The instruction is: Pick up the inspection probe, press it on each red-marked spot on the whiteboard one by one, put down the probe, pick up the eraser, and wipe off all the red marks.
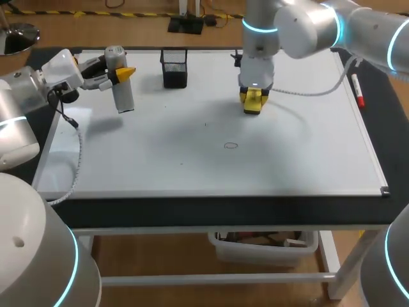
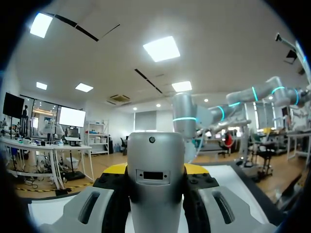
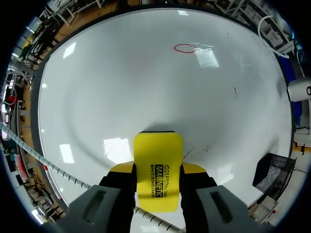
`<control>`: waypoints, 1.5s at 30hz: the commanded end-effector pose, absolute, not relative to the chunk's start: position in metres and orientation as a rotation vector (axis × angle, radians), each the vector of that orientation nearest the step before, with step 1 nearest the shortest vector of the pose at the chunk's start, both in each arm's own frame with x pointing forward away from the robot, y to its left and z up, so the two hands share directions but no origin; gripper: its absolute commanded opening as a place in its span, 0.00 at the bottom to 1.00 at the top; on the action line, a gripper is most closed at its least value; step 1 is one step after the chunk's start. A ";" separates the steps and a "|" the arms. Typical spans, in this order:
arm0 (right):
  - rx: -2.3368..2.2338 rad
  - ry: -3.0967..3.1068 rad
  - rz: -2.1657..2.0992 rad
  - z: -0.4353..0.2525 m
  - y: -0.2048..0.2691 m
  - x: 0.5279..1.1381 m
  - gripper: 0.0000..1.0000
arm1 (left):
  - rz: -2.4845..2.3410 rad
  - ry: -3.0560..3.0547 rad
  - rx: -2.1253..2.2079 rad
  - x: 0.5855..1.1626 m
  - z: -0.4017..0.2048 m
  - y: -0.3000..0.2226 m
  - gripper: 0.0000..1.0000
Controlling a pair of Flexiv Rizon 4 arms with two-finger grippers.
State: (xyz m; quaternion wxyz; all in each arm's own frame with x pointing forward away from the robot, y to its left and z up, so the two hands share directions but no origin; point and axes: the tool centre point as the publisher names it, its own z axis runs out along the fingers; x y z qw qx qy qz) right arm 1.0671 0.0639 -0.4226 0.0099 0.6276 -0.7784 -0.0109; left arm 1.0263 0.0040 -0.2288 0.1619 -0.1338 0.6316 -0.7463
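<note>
My left gripper (image 1: 121,75) is shut on the grey inspection probe (image 1: 120,89), which it holds upright above the back left corner of the whiteboard (image 1: 287,153). In the left wrist view the probe (image 2: 155,189) fills the gap between the fingers. My right gripper (image 1: 254,96) is shut on the yellow eraser (image 1: 252,106), which is a little above the board at the back middle. A red circle (image 1: 231,146) is drawn in front of it, seen ahead of the eraser (image 3: 158,160) as a red circle (image 3: 184,48). Faint red smears (image 3: 208,147) lie beside the eraser.
A black mesh holder (image 1: 174,68) stands on the board between the two grippers, at the back. A red marker (image 1: 358,91) lies along the board's right edge. A small dark tick (image 1: 206,124) shows near the board's middle.
</note>
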 end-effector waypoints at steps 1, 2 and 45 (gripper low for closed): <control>1.965 -2.444 -0.022 -0.400 0.033 1.063 0.00 | -2.131 1.797 -0.380 1.026 -0.229 0.003 0.00; 1.949 -2.459 -0.016 -0.397 0.026 1.064 0.00 | -2.131 1.797 -0.380 1.026 -0.229 0.003 0.00; 1.492 -2.768 0.075 -0.379 -0.144 1.040 0.00 | -2.131 1.797 -0.380 1.026 -0.229 0.003 0.00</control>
